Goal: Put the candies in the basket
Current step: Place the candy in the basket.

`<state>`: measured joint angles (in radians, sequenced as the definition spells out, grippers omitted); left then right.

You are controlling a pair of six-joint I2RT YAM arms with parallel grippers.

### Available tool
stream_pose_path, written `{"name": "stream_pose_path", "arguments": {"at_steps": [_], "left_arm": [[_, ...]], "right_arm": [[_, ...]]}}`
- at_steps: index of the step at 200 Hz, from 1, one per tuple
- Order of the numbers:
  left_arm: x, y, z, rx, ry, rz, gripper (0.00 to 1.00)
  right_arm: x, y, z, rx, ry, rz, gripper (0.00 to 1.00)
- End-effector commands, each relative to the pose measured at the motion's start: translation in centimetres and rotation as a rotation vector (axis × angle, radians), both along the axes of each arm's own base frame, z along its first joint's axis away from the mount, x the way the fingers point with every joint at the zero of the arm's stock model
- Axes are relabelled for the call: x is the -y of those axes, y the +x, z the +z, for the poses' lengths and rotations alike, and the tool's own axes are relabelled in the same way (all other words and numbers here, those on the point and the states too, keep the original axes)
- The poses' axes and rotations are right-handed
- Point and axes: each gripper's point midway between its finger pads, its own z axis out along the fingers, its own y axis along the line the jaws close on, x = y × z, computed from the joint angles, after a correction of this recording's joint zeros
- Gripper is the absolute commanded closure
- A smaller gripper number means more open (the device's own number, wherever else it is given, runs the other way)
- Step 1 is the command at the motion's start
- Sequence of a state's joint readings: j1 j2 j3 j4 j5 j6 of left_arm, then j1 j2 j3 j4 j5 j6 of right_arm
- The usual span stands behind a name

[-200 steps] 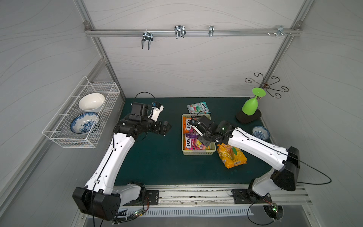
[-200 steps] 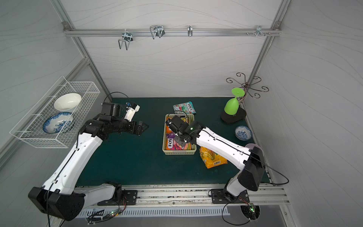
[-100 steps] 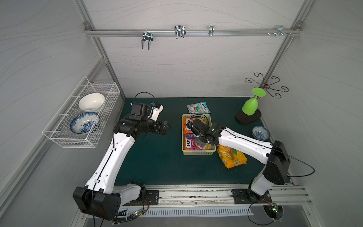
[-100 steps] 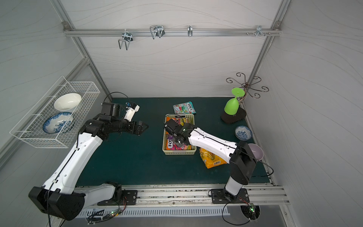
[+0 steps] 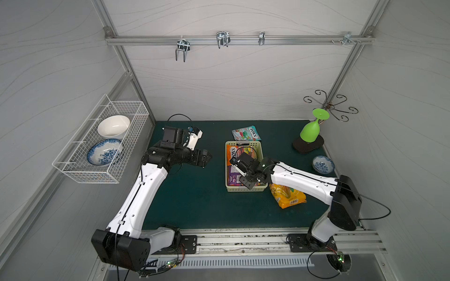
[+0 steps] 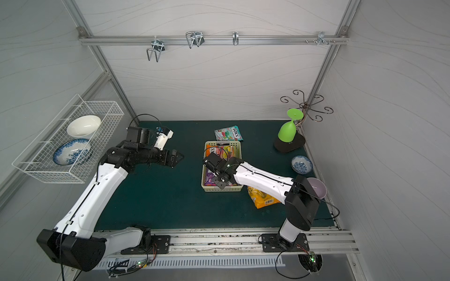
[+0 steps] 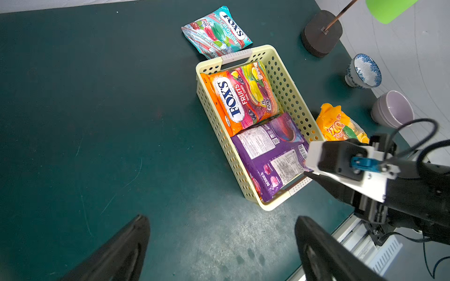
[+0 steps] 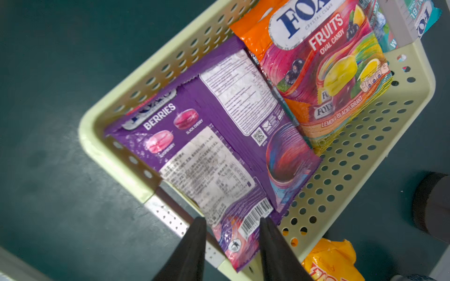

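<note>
My right fingers (image 8: 192, 248) stand parted over one end of the basket (image 8: 87, 136), gripping nothing. The purple packet (image 8: 219, 136) lies flat inside the basket beneath them, next to the orange packet (image 8: 316, 60). The teal packet (image 7: 216, 31) lies on the tabletop (image 7: 97, 121) just past the basket's other end, and the yellow-orange bag (image 7: 341, 124) lies just beside the basket. My left fingers (image 7: 126, 250) hang wide open, well apart from the basket.

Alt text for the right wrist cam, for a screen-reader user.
The two dark fingers of the right gripper stand apart around the barcode corner of a purple packet lying in a pale green perforated basket. An orange fruit-candy packet lies beside it in the basket; a yellow-orange bag sits outside on the dark mat.
</note>
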<state>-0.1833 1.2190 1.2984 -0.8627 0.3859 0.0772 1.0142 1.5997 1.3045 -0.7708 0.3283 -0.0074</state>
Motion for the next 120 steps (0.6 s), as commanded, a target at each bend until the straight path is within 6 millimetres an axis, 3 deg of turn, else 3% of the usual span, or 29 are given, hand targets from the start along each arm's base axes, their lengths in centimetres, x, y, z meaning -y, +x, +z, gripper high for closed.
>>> {"name": "stream_pose_path", "arguments": {"at_steps": [1,39,74,120], "left_arm": [[0.3,1.0,0.9,0.034,-0.024,-0.010,0.03],[0.2,0.9,0.9,0.038,-0.018,-0.007,0.03],[0.1,0.7,1.4,0.040,-0.013,-0.004,0.03],[0.2,0.6,1.5,0.040,-0.020,-0.009,0.03]], "right_arm": [[0.2,-0.9,2.3,-0.062,0.139,-0.040,0.58],[0.7,0.9,2.9,-0.175,0.262,-0.232,0.57],[-0.1,1.6,0.8,-0.236,0.219,-0.294,0.57],[-1.2,1.4,-3.8,-0.325,0.150,-0.305,0.56]]}}
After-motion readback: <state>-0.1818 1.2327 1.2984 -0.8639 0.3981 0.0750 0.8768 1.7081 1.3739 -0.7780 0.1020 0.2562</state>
